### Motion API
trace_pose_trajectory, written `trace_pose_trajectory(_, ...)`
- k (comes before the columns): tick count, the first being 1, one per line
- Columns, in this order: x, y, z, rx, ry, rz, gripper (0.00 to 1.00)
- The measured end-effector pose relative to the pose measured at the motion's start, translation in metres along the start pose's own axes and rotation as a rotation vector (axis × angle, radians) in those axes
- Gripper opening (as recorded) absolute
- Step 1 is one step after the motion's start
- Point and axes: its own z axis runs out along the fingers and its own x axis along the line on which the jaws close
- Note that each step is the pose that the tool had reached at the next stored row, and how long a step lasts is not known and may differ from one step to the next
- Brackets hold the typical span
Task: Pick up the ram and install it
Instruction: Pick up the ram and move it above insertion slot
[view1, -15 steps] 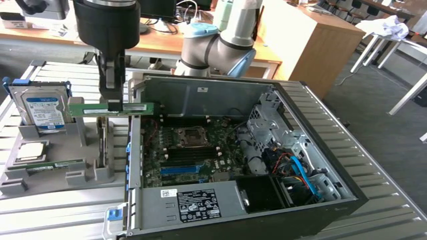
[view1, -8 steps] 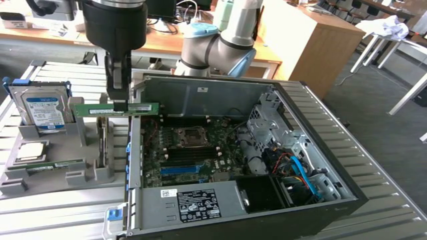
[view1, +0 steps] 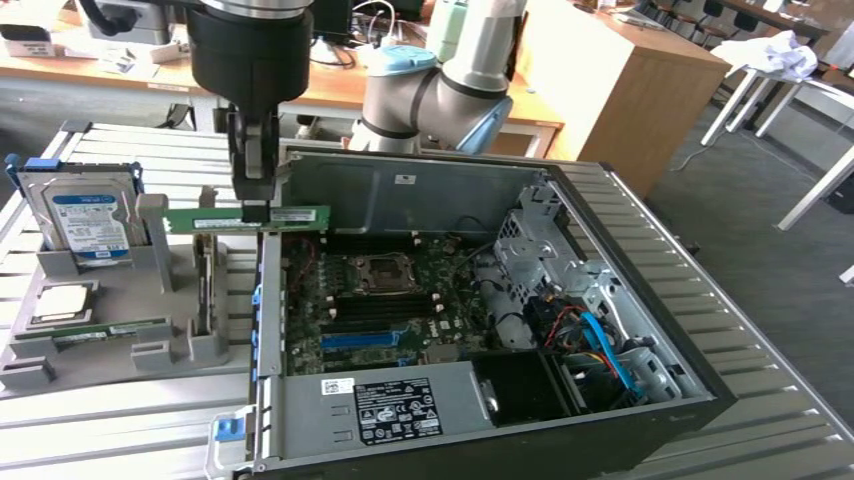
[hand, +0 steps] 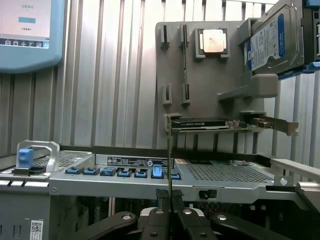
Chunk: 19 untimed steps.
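Tool (view1: 254, 212) clamped on ram (view1: 300, 218) | over case (view1: 400, 190) edge | ram's middle hidden behind tool

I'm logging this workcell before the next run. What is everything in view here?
long thin green ram stick: one, green, held level over the case's edge at the exterior view's left
blue-labelled silver hard drive: one, silver and blue, standing in the holder
small square silver processor chip: one, silver, in the holder in front of the drive
grey plastic parts holder: one, grey, on the table beside the case
open black computer case: one, black, mid-table
motherboard: one, dark green, inside the case
blue cable: one, blue, inside the case
ribbed metal table: one, silver, under everything
robot arm: one, grey and pale blue, behind the case
tool: one, black, shut on the ram stick
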Motion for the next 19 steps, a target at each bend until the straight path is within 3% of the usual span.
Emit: trace_pose_trajectory(19, 0.001, -0.0261, -0.0002, 0.0000, 0.0001, 0.000, 0.13)
